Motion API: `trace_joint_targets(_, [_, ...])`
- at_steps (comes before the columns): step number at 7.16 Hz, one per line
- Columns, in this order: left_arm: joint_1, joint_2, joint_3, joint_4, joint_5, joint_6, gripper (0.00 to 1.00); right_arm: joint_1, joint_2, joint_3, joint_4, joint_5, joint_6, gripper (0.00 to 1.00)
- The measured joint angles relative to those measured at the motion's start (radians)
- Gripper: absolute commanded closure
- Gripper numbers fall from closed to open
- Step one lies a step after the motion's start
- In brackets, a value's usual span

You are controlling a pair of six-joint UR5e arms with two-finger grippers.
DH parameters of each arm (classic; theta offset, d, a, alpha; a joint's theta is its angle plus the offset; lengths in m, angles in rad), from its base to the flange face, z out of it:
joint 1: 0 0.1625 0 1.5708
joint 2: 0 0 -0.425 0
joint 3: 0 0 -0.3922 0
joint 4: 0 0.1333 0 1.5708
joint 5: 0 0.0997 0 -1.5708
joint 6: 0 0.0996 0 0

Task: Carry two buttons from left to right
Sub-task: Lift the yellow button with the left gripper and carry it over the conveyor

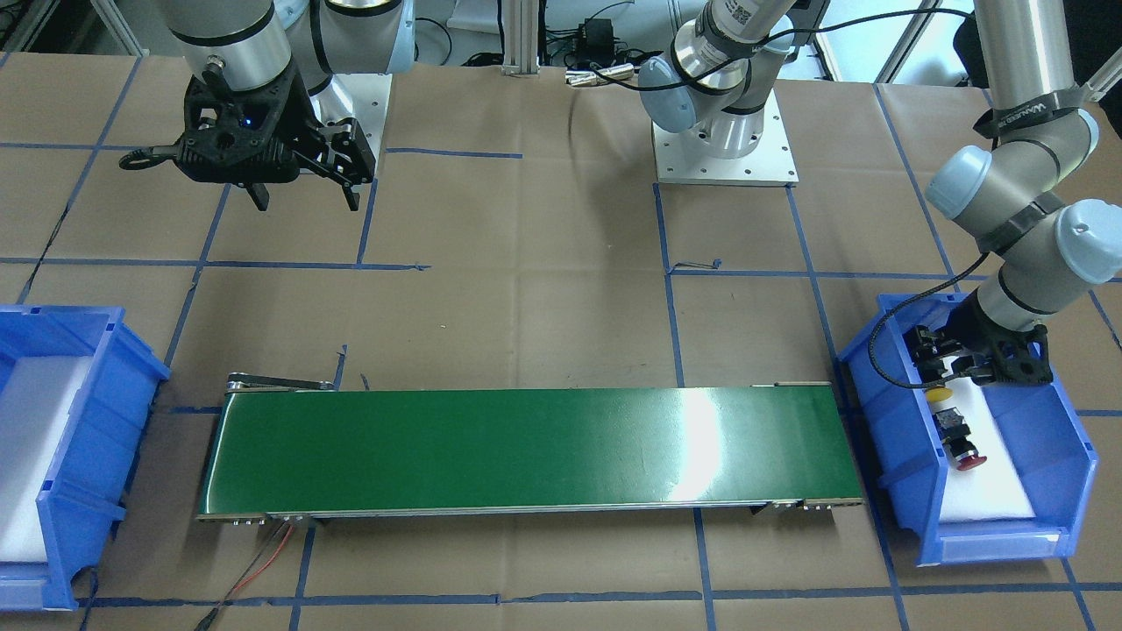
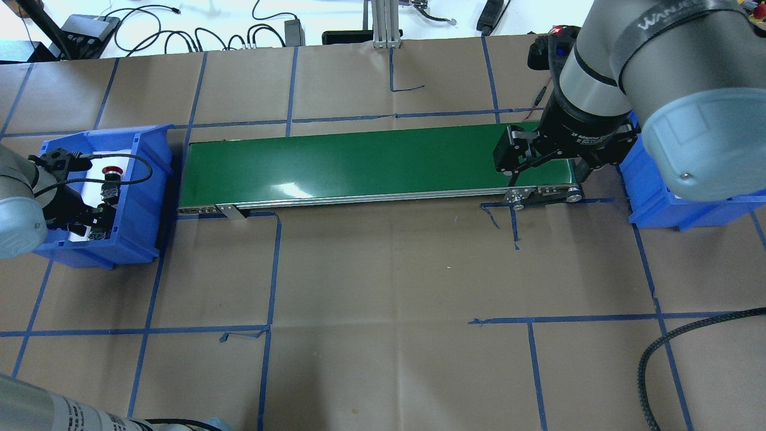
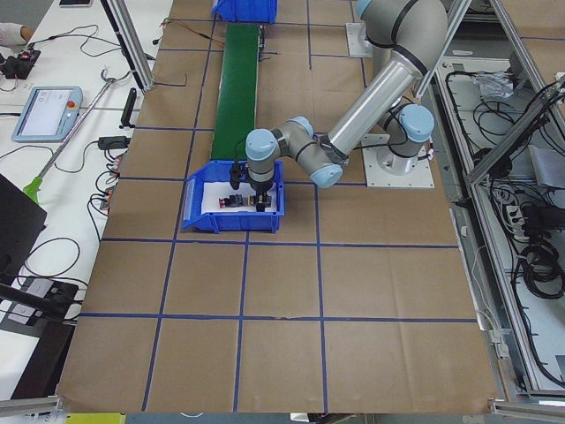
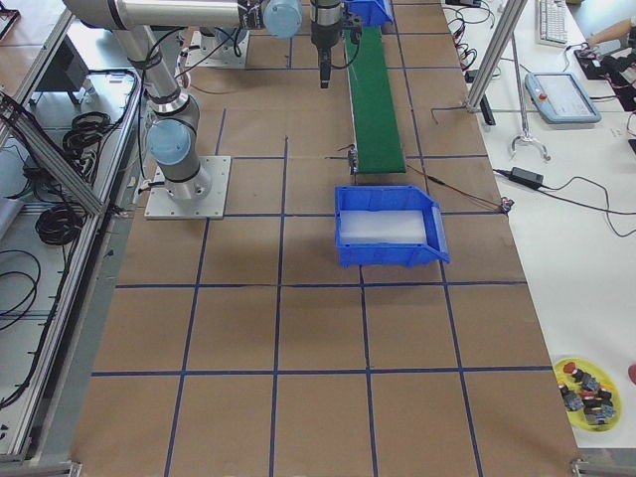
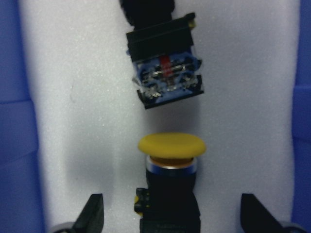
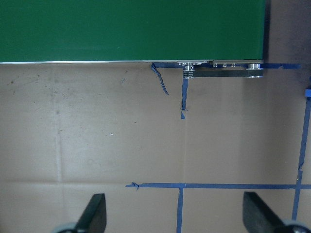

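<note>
Surface and material findings

Table [image 2: 389, 269] covered in matt brown paper, creased, marked with blue tape lines [image 2: 119, 331]. Conveyor belt [image 1: 526, 447] smooth, glossy green, showing glare; side rail [image 2: 371, 200] bare metal. Bin [image 1: 887, 429] blue moulded plastic, lined with grainy white foam [image 5: 73, 97]. Yellow button [image 5: 171, 145]: smooth matt plastic cap, shiny metal ring, black plastic body.

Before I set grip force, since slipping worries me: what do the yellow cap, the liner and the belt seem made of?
Yellow cap: smooth plastic, probably; even colour, faint sheen.
Liner: white foam, by its grainy, pebbled surface.
Belt: glossy green rubber or PVC, likely; it mirrors the lights.
</note>
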State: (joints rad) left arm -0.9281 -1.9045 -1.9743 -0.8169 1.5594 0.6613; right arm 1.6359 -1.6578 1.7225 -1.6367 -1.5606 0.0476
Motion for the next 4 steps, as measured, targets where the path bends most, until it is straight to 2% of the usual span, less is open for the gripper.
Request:
trace_joint_targets(1, [0.000, 0.000, 0.003, 0.001, 0.001, -0.002, 0.82, 0.000, 0.000, 0.000, 0.000, 0.000, 0.000, 0.00])
trace_joint_targets(2, [0.001, 0.000, 0.007, 0.000, 0.002, -0.004, 0.90, -0.001, 0.000, 0.000, 0.000, -0.001, 0.000, 0.00])
trace_joint_targets(4, [0.001, 0.005, 0.014, -0.001, 0.001, -0.020, 0.92, -0.003, 0.000, 0.001, 0.000, -0.001, 0.000, 0.00])
